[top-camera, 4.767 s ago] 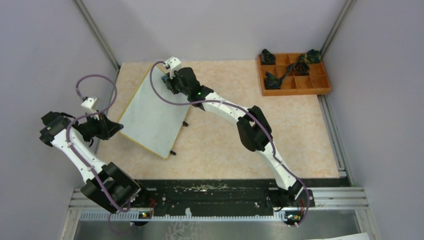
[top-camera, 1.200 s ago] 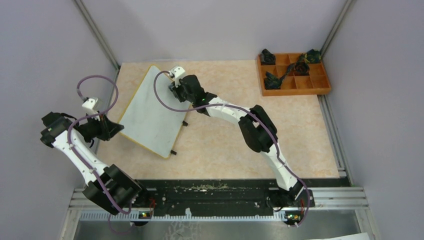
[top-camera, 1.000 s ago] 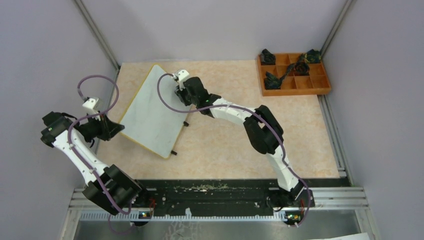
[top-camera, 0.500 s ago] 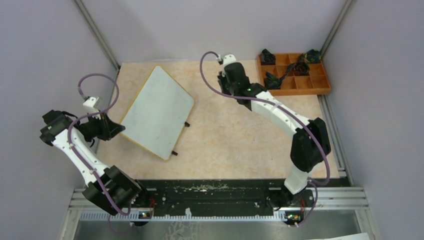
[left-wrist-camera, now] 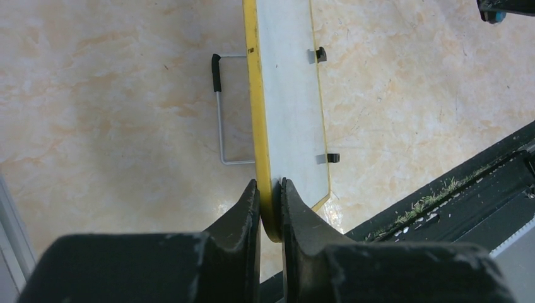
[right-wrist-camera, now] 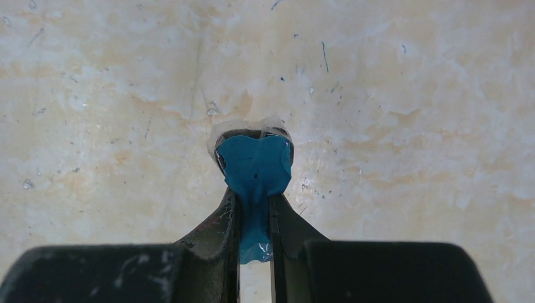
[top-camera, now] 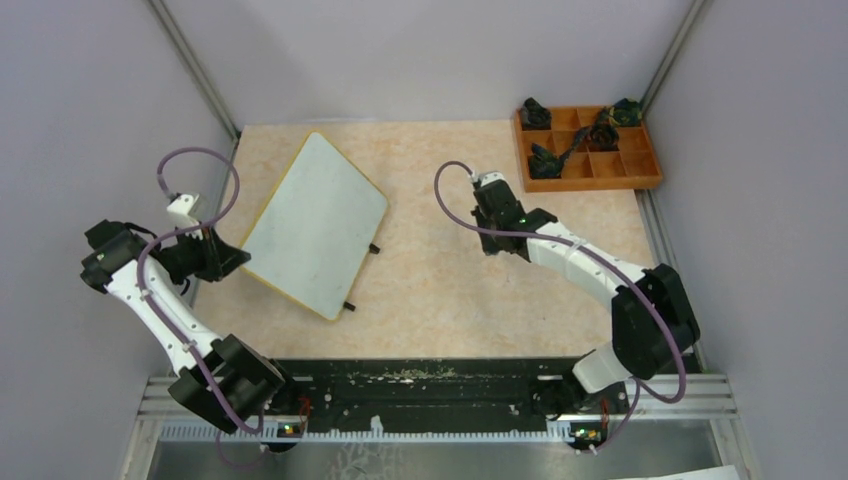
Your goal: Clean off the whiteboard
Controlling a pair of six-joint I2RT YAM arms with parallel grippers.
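One marbled beige table (top-camera: 450,290) carries everything, its surface glossy and flecked with small scuffs. On its left half lies the whiteboard (top-camera: 315,225), a smooth white slab with rounded corners and a thin yellow rim. Its long axis runs diagonally, the far end leaning right and the near end left. No writing shows on its face from above, so the wiping looks done or nearly so.

At the far right corner, well apart, sits the orange-brown compartment tray (top-camera: 590,184).

The left gripper (left-wrist-camera: 270,189) is clamped on the board's yellow edge beside a near corner and seems to be steadying it. The right gripper (right-wrist-camera: 254,202) hangs over bare table with its jaws pinched on a soft blue wiping pad (right-wrist-camera: 254,167). The board lies to that gripper's left, with open table between them, so any further pass would call for a leftward reach.

A thin wire stand (left-wrist-camera: 221,126) juts out beside the board's yellow edge, and small black feet (left-wrist-camera: 321,55) line the opposite edge.
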